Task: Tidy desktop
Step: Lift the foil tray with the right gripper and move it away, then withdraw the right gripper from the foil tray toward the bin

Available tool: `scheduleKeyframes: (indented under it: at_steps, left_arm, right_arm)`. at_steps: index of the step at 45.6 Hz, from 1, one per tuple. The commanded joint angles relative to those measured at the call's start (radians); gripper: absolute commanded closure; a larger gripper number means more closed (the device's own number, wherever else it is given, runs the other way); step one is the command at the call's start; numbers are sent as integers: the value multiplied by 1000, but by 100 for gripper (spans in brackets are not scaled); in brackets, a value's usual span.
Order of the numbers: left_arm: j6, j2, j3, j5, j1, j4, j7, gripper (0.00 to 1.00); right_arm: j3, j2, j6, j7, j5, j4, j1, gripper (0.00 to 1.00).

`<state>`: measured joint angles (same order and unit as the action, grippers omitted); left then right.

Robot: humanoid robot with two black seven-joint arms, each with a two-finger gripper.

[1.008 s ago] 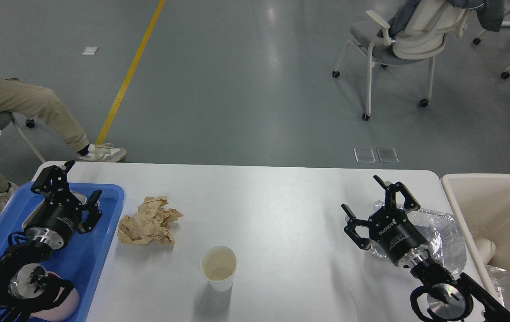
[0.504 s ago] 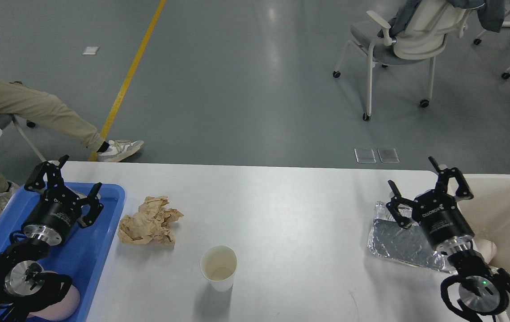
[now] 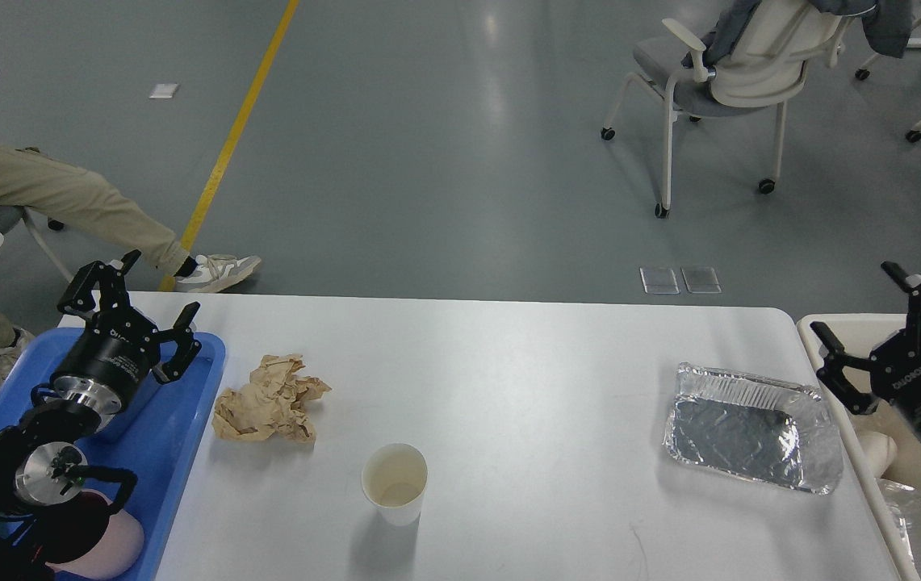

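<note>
1. Since the earlier frames, the right gripper has swung off the crinkled silver foil tray and now hangs over the cream-coloured plastic bin, fingers spread and holding nothing.
2. That foil tray, half covered before, lies fully exposed near the right end of the glossy white desk, just beside the bin.
3. Meanwhile the left gripper has risen slightly above the blue plastic tray, fingers also spread and empty.
4. Judging by this, tidying is unfinished: the crumpled brown paper wad, the white paper cup and the foil tray are all on the desk.
5. Both arms block parts of their containers; a pink item at the blue tray's near end and pale things in the bin are cut off, so I cannot identify them.
</note>
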<state>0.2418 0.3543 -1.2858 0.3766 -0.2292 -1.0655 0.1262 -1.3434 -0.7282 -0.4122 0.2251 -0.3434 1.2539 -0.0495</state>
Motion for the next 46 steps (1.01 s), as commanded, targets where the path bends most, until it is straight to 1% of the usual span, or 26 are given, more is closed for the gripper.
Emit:
scheduleKeyframes:
  at_steps: [1,7,15,20,22,27,32,40,46]
  left_arm:
    - [19,-11,17,2,-22,15,-8,3]
    - [27,-20,75,2,-55,22,-8,3]
    - [37,-34,79,2,-64,21,-8,3]
    - [39,-38,86,2,-65,22,-8,3]
    - [43,-49,92,2,-65,24,-8,3]
    - [59,-63,92,2,-65,41,-8,3]
    - [65,-70,97,2,-67,56,-8,3]
    - [68,-67,95,4,-79,56,-8,3]
    - [53,-86,91,4,-84,52,-5,3]
  right_arm:
    - [88,-151,49,-49,-68,62,-41,0]
    - [148,-330,52,-47,-149,143,-99,0]
    - [222,-583,52,-49,-178,182,-109,0]
    - [266,-723,55,-66,-177,188,-107,0]
    - [300,-790,58,-79,-172,200,-107,0]
    - [363,-850,107,-85,-160,229,-104,0]
    - [420,-855,196,-87,-157,239,-102,0]
    - [472,-847,315,-89,-154,294,-101,0]
    - [490,-861,328,-98,-115,370,-99,0]
